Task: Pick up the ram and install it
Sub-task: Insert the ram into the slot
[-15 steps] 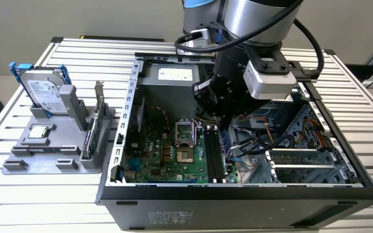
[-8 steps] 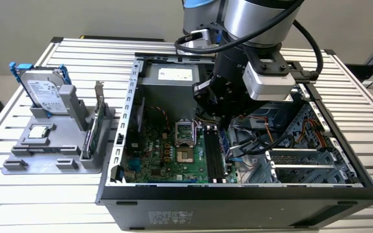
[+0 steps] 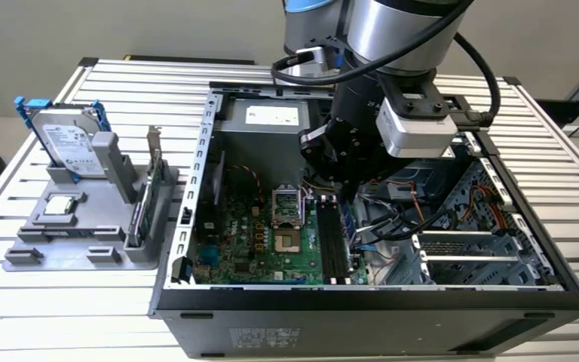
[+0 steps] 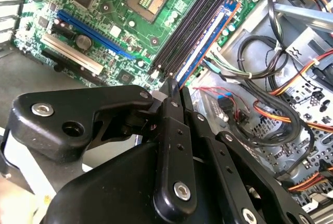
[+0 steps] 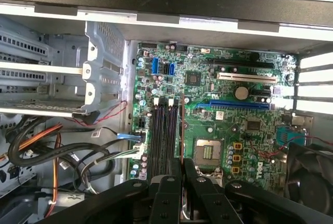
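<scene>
Black linkage fingers of the gripper [image 5: 181, 165] are drawn in to a narrow gap and pinch the ram [image 5: 181, 130] between their tips. The stick is held on edge, so in the first wrist view it reads as a thin reddish line running out from the fingertips. In the second wrist view the ram [image 4: 210, 39] appears as a blue strip with an orange edge, again starting at the closed tips [image 4: 174, 86]. It runs parallel to the long black memory slots [image 5: 164, 130] of the green motherboard [image 5: 223, 115] and sits right at that row, near the square processor socket [image 5: 208, 151]. Whether its lower edge touches a slot cannot be told. Loose cables [image 4: 270, 63] lie just to the far side of the slots. In the exterior view the arm [image 3: 390, 45] reaches down into the open computer case [image 3: 370, 305]; on the exterior view's left a grey holder [image 3: 68, 234] carries a hard drive [image 3: 68, 139] — well apart from the gripper.
</scene>
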Robot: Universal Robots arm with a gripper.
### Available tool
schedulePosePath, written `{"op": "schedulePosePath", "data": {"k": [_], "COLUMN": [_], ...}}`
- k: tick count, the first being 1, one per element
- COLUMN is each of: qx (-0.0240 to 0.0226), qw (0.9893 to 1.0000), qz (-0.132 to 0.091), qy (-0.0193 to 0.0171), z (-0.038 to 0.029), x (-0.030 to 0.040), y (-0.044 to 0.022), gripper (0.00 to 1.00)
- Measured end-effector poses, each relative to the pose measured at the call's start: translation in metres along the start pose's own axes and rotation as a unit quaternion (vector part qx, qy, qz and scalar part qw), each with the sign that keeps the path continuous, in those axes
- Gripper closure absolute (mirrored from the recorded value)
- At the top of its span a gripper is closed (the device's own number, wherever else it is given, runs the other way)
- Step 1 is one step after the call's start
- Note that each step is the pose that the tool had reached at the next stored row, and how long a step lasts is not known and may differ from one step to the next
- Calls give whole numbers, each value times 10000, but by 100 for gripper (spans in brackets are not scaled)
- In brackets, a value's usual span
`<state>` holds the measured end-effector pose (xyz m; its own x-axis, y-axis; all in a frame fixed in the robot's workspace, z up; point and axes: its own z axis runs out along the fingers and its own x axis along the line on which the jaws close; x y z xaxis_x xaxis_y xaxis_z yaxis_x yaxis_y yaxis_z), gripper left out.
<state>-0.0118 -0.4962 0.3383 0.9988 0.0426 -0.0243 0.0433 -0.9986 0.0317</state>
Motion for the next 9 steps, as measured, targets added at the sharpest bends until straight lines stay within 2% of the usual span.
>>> {"op": "schedulePosePath", "data": {"k": [4,9], "qx": [0,0], "qw": [10000,10000], "qz": [0,0], "qy": [-3,-17], "z": [31,31], "x": [1,1], "y": [-1,-1], "gripper": [100,100]}}
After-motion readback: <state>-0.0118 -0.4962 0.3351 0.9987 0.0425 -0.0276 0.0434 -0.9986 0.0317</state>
